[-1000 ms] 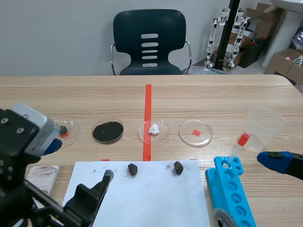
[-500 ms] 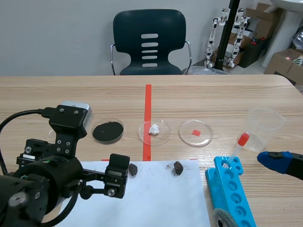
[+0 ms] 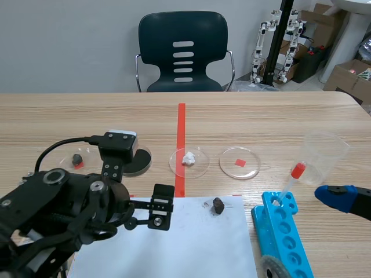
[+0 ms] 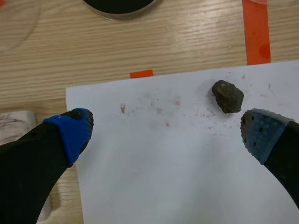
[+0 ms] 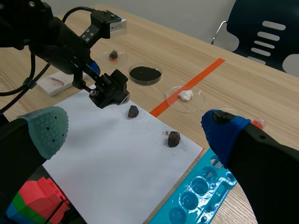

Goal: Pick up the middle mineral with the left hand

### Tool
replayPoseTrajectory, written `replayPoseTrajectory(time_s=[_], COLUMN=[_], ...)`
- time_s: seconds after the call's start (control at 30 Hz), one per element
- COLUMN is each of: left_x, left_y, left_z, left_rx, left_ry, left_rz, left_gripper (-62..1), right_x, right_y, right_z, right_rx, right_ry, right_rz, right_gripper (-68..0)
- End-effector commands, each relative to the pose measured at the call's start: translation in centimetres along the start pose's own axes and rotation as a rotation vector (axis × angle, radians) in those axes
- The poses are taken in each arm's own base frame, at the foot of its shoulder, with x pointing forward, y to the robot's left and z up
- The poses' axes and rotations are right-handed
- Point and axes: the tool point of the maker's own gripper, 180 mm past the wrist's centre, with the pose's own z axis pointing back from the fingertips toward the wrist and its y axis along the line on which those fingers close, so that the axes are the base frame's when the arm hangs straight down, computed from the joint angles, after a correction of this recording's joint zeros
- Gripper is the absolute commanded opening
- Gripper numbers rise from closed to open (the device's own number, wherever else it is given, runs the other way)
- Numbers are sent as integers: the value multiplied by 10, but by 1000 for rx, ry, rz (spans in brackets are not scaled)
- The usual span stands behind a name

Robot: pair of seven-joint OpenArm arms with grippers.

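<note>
Judging from its look, the middle mineral [image 4: 227,96] is taken as a hard, rigid, dark lump — rough-faceted, light, not slippery, perhaps crumbly (reddish dust is smeared on the white paper [image 4: 177,186] beneath it). It lies on that paper just ahead of the grey pad [image 4: 259,133] of the left gripper [image 4: 166,133], off-centre. Fingers are spread wide, nothing held — the right gripper [image 5: 134,130] likewise. Hold is best taken across its shorter width.

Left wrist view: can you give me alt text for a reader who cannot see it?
The open left gripper hovers over a white paper, and a dark mineral lies on the paper just ahead of it, close to one finger. Beyond the paper is the wooden table with a black-filled dish.
</note>
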Motion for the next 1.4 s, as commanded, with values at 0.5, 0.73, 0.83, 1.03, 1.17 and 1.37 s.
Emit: replayPoseTrajectory(time_s=[0.5,0.73,0.83,1.03,1.17,1.37], left_x=[15,14,12,9,7,6], left_y=[-42,-45,-48,-51,-52,-51], left_z=[-9,-26,-31,-41,-45,-47], left_rx=[-65,-46,-43,-34,-30,-27], left_ry=[88,111,123,138,141,141], left_rz=[28,19,8,-4,-8,-10], left_gripper=[14,14,14,14,14,14], right_x=[11,11,11,11,11,11], right_y=[-1,-1,-1,-1,-1,-1], right_z=[-4,-4,-4,-4,-4,-4], right_rx=[1,1,1,1,1,1], right_ry=[-43,-43,-43,-43,-43,-43], right_rz=[5,5,5,5,5,5], right_gripper=[-84,-84,-84,-84,-84,-84])
